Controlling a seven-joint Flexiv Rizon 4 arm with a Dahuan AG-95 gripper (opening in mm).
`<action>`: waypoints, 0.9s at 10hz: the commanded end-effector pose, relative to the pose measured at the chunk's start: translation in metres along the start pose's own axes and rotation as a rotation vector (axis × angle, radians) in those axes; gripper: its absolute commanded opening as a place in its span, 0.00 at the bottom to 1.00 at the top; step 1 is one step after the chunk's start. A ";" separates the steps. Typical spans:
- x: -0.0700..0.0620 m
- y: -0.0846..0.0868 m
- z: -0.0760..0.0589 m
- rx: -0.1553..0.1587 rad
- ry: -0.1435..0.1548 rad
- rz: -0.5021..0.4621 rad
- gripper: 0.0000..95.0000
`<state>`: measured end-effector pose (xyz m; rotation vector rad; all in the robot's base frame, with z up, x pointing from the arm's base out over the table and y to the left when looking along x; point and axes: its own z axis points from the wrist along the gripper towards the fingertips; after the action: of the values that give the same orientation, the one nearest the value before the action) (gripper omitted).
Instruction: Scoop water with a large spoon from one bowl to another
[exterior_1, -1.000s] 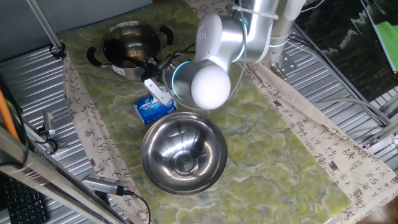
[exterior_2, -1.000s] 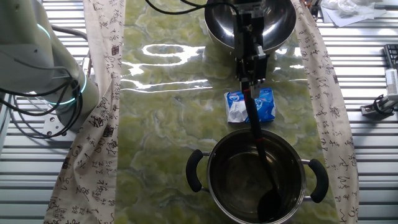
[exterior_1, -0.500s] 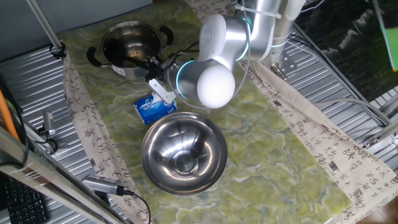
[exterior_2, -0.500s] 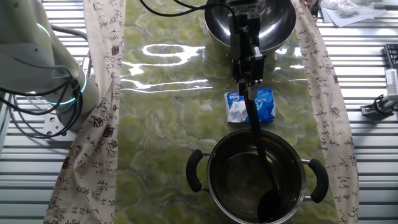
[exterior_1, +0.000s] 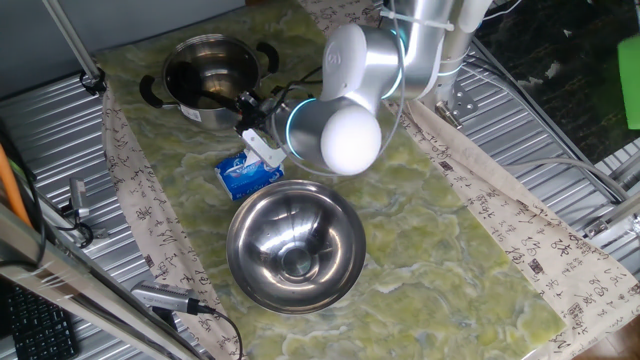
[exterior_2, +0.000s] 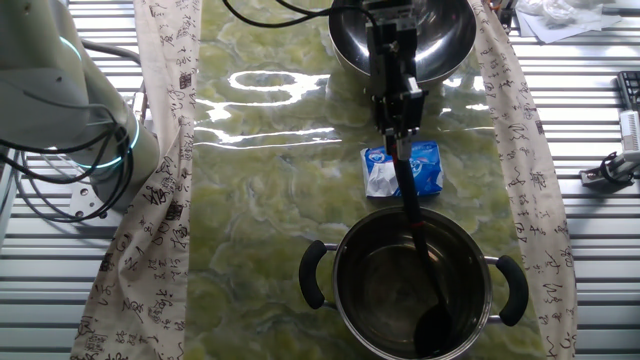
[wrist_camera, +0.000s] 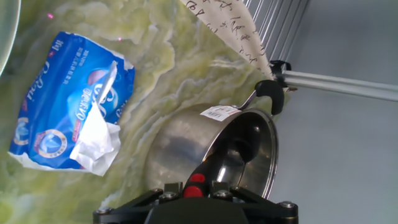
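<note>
Gripper we see closed on the large spoon by its handle; the spoon slants down into the handled pot, bowl end near the bottom; tissue pack lies just beside.

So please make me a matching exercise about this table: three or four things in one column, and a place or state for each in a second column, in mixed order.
Things:
1. large spoon
2. tissue pack
3. pot
4. steel bowl

Places or states:
a. lies flat between the two vessels
b. has two black side handles
c. held by the gripper, end down in the pot
d. wide, shiny, no handles

Pairs: 1-c, 2-a, 3-b, 4-d
</note>
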<state>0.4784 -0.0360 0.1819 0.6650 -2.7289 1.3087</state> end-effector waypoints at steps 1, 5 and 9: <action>0.000 0.000 0.000 0.018 -0.009 -0.011 0.00; 0.000 0.000 0.000 0.018 -0.028 -0.132 0.00; -0.003 -0.002 -0.001 -0.003 -0.079 -0.476 0.00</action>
<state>0.4806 -0.0360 0.1827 1.0774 -2.5294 1.2459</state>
